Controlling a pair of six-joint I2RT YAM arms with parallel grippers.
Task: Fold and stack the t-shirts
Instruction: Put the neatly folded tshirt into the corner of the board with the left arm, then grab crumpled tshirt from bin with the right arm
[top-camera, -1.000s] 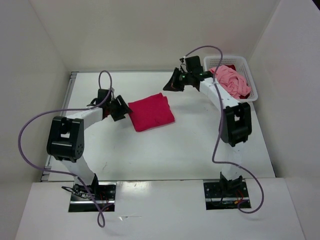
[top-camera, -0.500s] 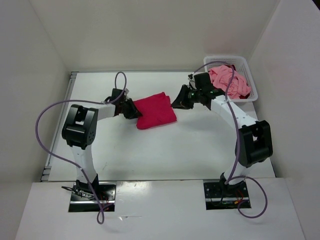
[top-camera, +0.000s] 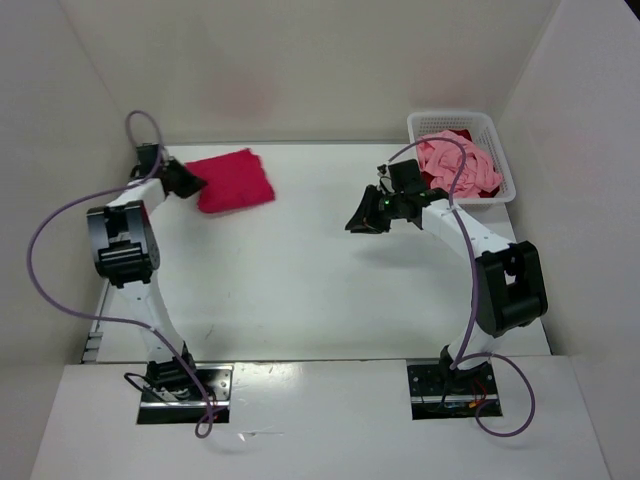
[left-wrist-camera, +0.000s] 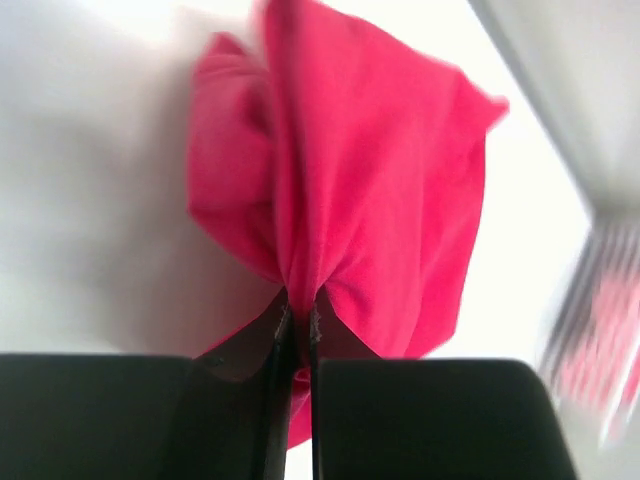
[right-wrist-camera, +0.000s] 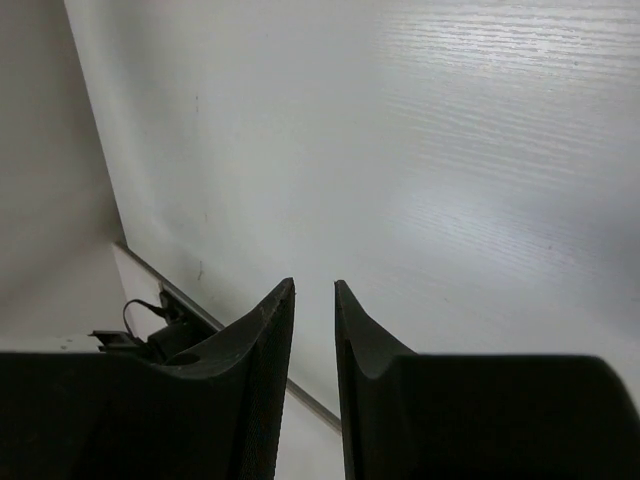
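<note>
A folded bright magenta-red t-shirt (top-camera: 235, 180) lies at the back left of the table. My left gripper (top-camera: 190, 183) is at its left edge, shut on a pinch of the cloth. In the left wrist view the shirt (left-wrist-camera: 380, 150) spreads away from the closed left gripper (left-wrist-camera: 300, 300), with a fold caught between the jaws. A crumpled light pink t-shirt (top-camera: 462, 162) fills the white basket (top-camera: 447, 116) at the back right. My right gripper (top-camera: 358, 222) hangs over the table's middle right, open, and the right gripper (right-wrist-camera: 314, 285) has only bare table between its fingers.
White walls close in the table on the left, back and right. The table's left edge with a metal strip (top-camera: 145, 160) runs just beside the left gripper. The basket shows as a blur at the right of the left wrist view (left-wrist-camera: 590, 330).
The left gripper closed on the magenta-red shirt and dragged it from the table's middle to the back left. The right gripper opened and stayed near the middle right.
</note>
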